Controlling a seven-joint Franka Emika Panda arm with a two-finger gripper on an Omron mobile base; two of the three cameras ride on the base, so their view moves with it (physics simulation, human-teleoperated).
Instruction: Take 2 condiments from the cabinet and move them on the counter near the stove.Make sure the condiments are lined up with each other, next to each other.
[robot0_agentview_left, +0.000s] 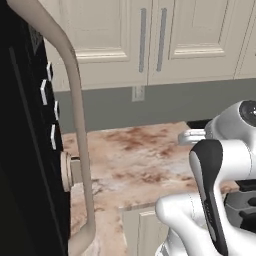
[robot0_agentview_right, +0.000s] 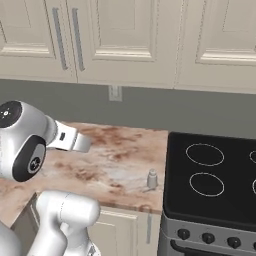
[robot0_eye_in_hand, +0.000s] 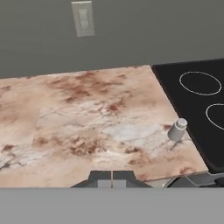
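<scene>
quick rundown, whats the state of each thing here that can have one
pale shaker bottle: upright on the counter, beside the stove's left edge
stove: burners bare
wall cabinets: doors closed
gripper: fingers shut together, holding nothing

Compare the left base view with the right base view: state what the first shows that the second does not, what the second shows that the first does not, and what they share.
Left base view alone: a black appliance front with a long curved cream handle close to the camera.

Right base view alone: the pale shaker bottle standing on the counter just left of the stove, plus the stove's ring burners and front knobs.

Shared: the marbled counter, the grey back wall with a wall outlet, the panelled cream cabinets above, and the white arm.
</scene>
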